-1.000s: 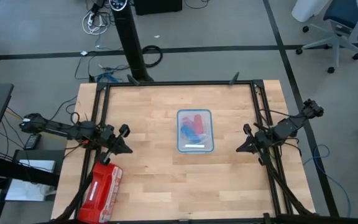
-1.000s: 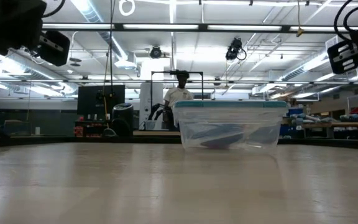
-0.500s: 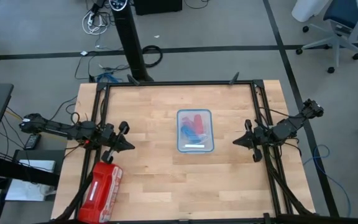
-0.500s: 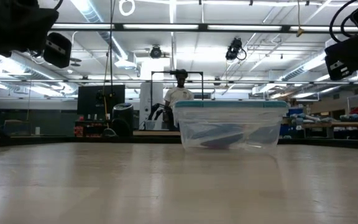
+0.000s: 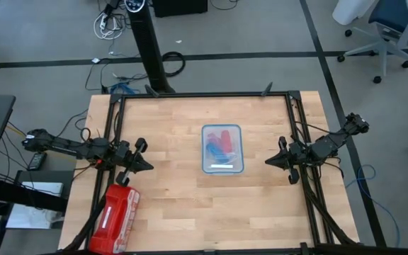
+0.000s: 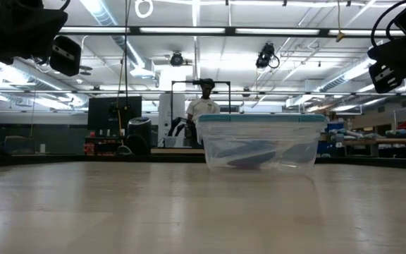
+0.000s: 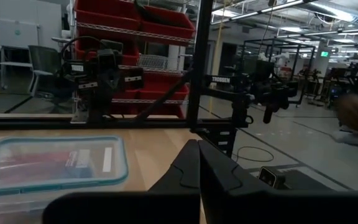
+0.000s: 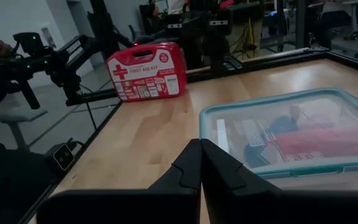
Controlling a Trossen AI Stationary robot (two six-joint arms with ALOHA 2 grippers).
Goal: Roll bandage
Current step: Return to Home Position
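Wooden table [image 5: 168, 127] carries a lidded clear container [image 5: 222, 168] at centre. The bandage [image 5: 212, 150] lies inside beside red rolls [image 5: 225, 140]. It looks soft and light, so pinch across its middle. Left gripper [image 5: 146, 167] and right gripper [image 5: 270, 161] hang at opposite edges, fingers pressed together, empty.

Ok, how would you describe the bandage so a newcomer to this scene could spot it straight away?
On the wooden table, near its middle, sits a clear, teal-rimmed container. Inside it, the bandage is the bright blue fabric lying beside the red-pink fabric; its blue colour alone sets it apart from that neighbour.
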